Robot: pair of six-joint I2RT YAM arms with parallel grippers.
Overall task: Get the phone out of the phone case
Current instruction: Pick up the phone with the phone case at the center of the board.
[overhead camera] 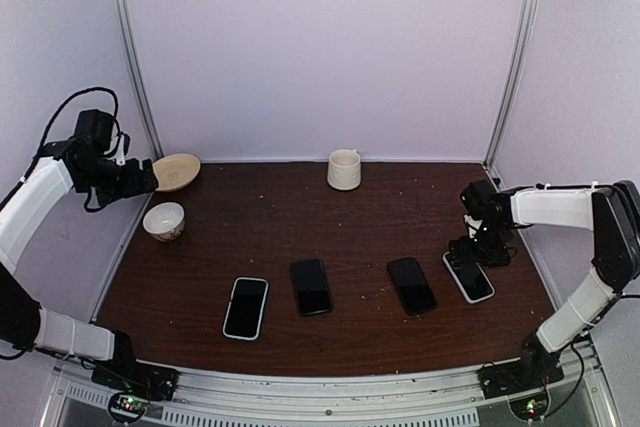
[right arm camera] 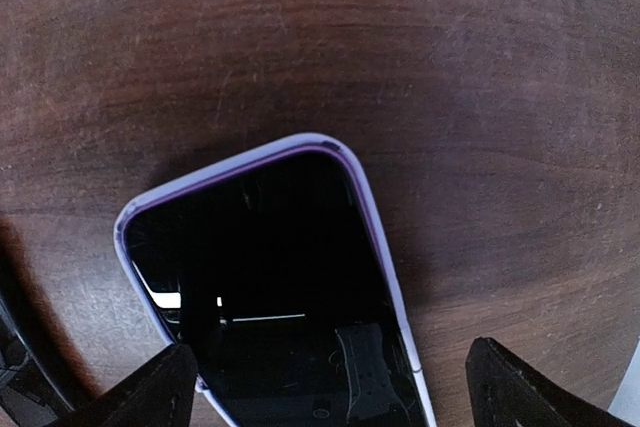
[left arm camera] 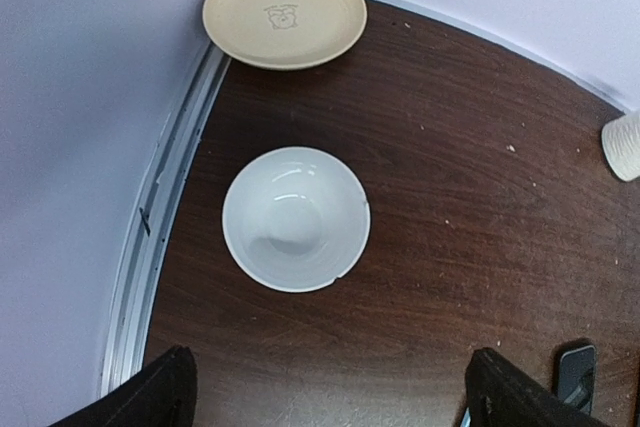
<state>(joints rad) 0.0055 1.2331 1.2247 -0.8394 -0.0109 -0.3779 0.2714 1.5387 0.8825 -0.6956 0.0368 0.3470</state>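
The dark wooden table (overhead camera: 300, 217) is taking up most of the space between the pale walls, with both arms reaching in from its near edge. The left arm (overhead camera: 40, 197) is bending up and toward the far left corner. Its left gripper (overhead camera: 150, 177) is hanging well above the tabletop with its fingers spread wide apart and nothing between them. The right arm (overhead camera: 560, 207) is folding back toward the right edge. Its right gripper (overhead camera: 482, 247) is pointing down low over the far end of the rightmost phone (overhead camera: 468, 275).

That phone is lying flat and face up on the wood, sitting in its lilac case (right arm camera: 375, 232), whose rim is showing all round the dark screen. In the wrist view the right gripper's fingers (right arm camera: 150, 392) are standing wide open on either side of the phone. I cannot tell whether they are touching the case.

Three more phones are lying in a row to its left. A black phone (overhead camera: 411, 285) is nearest, a second black phone (overhead camera: 311, 286) is next, and a phone in a pale case (overhead camera: 246, 307) is furthest left, nearer the front.

A cream plate (overhead camera: 176, 171) is sitting in the far left corner. A white bowl (overhead camera: 164, 220) is standing just in front of it, below and ahead of the left gripper. A cream mug (overhead camera: 344, 169) is standing by the back wall near the middle.
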